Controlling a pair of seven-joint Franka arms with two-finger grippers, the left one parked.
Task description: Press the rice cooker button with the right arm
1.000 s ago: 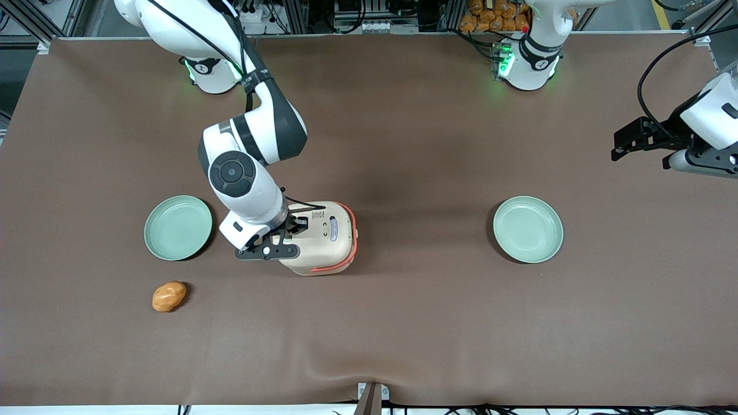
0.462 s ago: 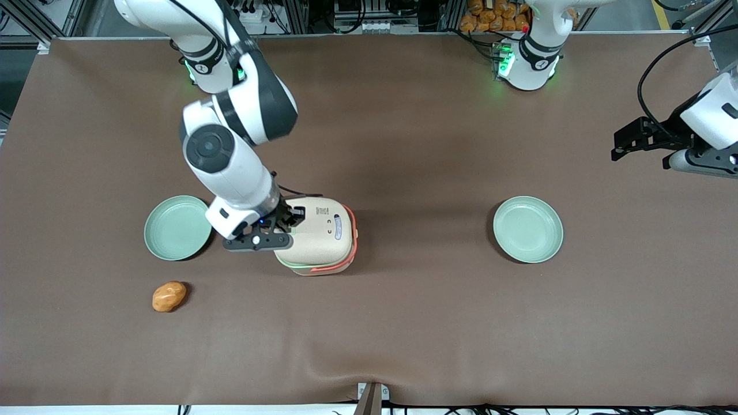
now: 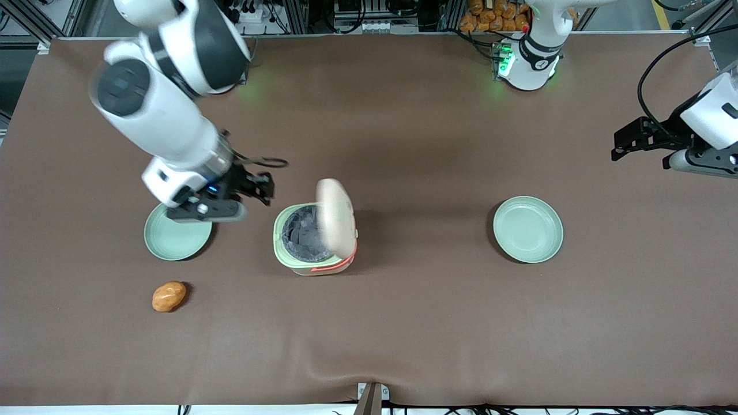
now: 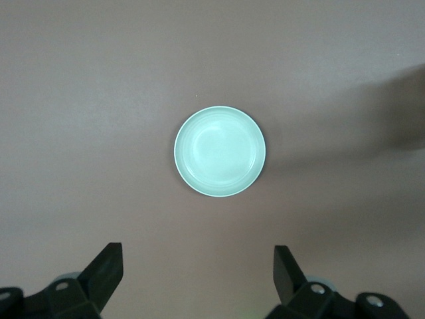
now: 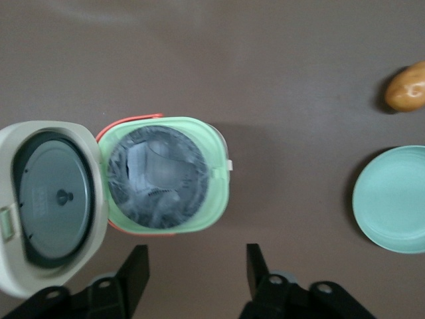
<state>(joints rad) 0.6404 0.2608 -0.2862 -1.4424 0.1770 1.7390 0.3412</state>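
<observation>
The rice cooker (image 3: 314, 262) stands mid-table with its hinged lid (image 3: 335, 216) swung up, showing the pale green rim and the grey pot (image 3: 300, 233). My right gripper (image 3: 260, 190) hangs in the air beside the cooker, toward the working arm's end of the table, and touches nothing. In the right wrist view the gripper (image 5: 196, 251) is open and empty. That view looks down on the open cooker (image 5: 159, 176) and the inside of its lid (image 5: 56, 199).
A pale green plate (image 3: 177, 239) lies partly under my wrist and shows in the right wrist view (image 5: 395, 199). An orange-brown lump (image 3: 169, 296) lies nearer the front camera, also seen from the wrist (image 5: 406, 86). A second plate (image 3: 527, 229) lies toward the parked arm's end (image 4: 220, 151).
The cooker's lid has sprung open from shut. My right arm has lifted off the cooker and drawn back toward the working arm's end of the table.
</observation>
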